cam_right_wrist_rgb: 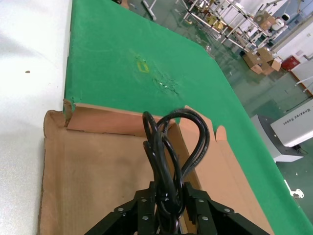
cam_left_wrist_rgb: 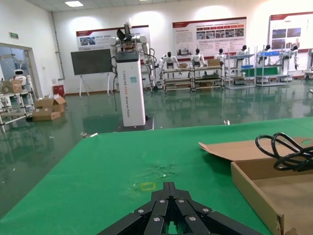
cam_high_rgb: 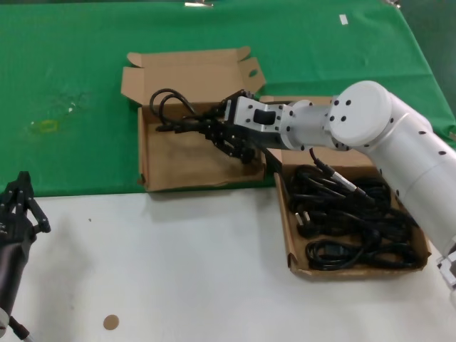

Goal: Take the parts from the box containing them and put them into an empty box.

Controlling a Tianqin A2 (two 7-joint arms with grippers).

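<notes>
My right gripper (cam_high_rgb: 214, 132) is shut on a black power cord bundle (cam_high_rgb: 172, 107) and holds it over the empty box (cam_high_rgb: 171, 167), the left cardboard box whose lid flap has an oval hole (cam_high_rgb: 253, 71). In the right wrist view the gripper (cam_right_wrist_rgb: 168, 190) clamps the cord loops (cam_right_wrist_rgb: 178, 137) above the bare box floor (cam_right_wrist_rgb: 98, 171). The box containing the parts (cam_high_rgb: 292, 235) lies at the right, with several black cords (cam_high_rgb: 349, 214) in it. My left gripper (cam_high_rgb: 21, 206) is shut and empty, parked at the near left.
The green cloth (cam_high_rgb: 71, 85) covers the far table and the white surface (cam_high_rgb: 178, 271) the near part. A small brown disc (cam_high_rgb: 110, 322) lies near the front. The left wrist view shows my shut left gripper (cam_left_wrist_rgb: 169, 186), the empty box's wall (cam_left_wrist_rgb: 254, 188) and the held cord (cam_left_wrist_rgb: 288, 152).
</notes>
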